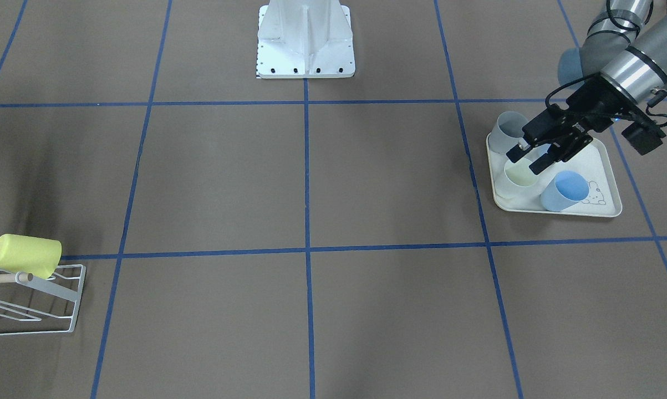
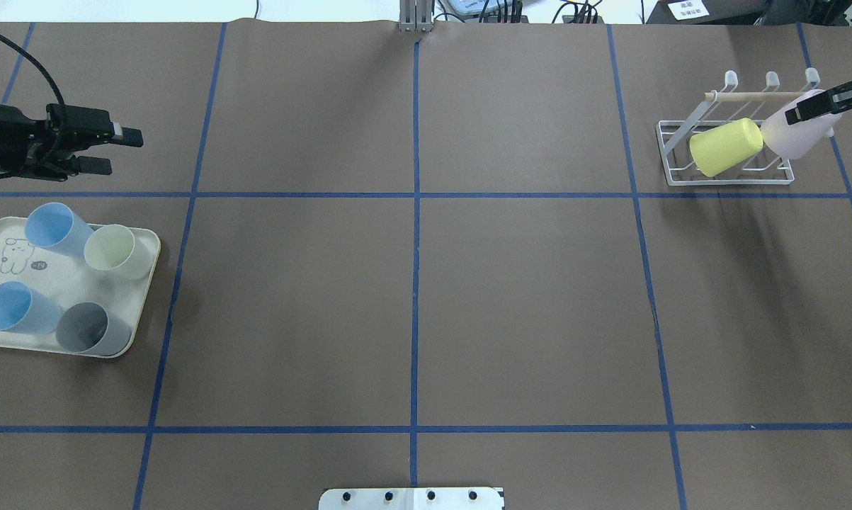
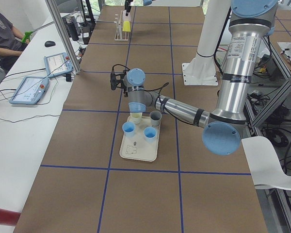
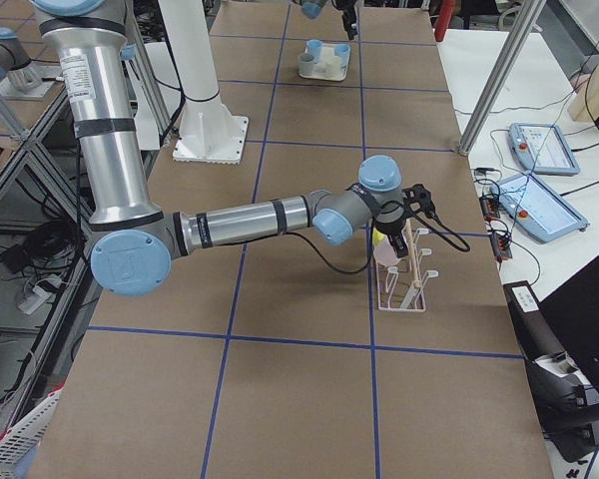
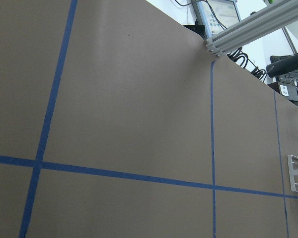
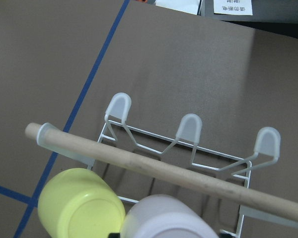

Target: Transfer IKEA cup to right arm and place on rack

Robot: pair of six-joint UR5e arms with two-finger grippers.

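Right claw [image 2: 804,117] and pale IKEA cup [image 2: 790,142] at the rack [image 2: 723,180]

We see the right claw clamped on the pale IKEA cup, which sits tilted on the white wire rack just beside a yellow cup [image 2: 725,146]. The left claw [image 1: 527,158] hangs empty, fingers apart, over the rabbit-print tray [image 2: 57,278] of cups at the bench's [image 2: 426,297] other end.
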